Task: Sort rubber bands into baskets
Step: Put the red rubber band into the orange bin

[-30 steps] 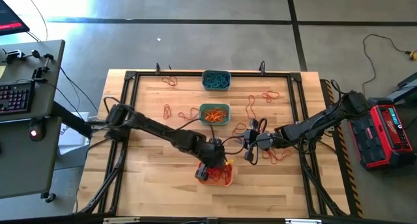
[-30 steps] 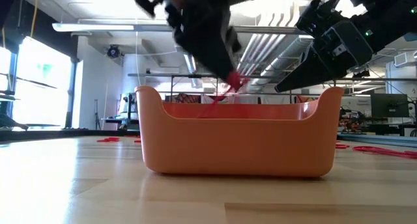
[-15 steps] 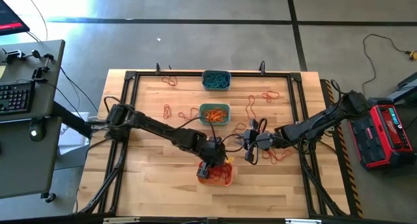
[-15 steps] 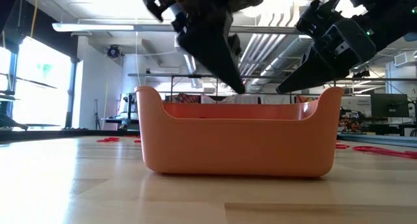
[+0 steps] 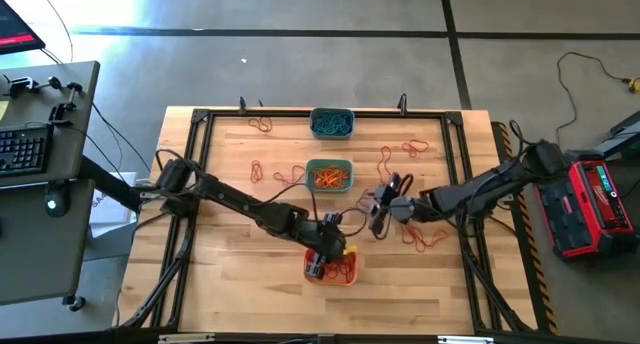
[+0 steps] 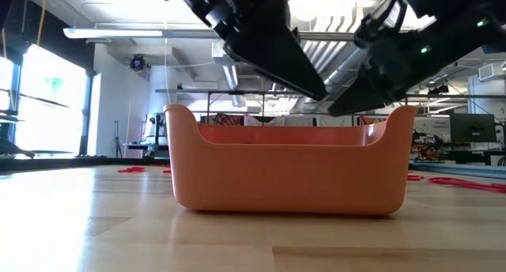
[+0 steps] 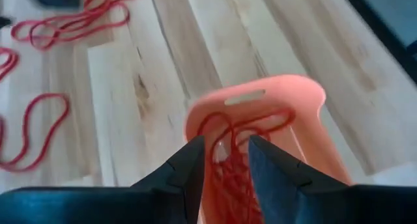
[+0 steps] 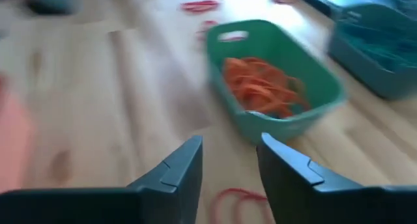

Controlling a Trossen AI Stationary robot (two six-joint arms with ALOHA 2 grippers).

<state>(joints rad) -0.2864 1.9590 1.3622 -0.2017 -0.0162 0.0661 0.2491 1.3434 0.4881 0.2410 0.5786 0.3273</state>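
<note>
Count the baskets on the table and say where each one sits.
3. The grey-blue basket is at the table's far edge, the teal-green basket sits mid-table, and the orange basket is nearest the front, under the left pincer.

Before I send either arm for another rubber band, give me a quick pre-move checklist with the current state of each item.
1. Left gripper empty after the drop: ok, fingers apart over the orange basket, nothing between them.
2. Red bands inside the orange basket: ok.
3. Right gripper empty: ok, fingers apart, nothing between them.
4. Teal-green basket upright with orange bands inside: ok.
5. Grey-blue basket holding blue-teal bands: ok.
6. Loose red bands left on the table: not ok, several remain.
</note>
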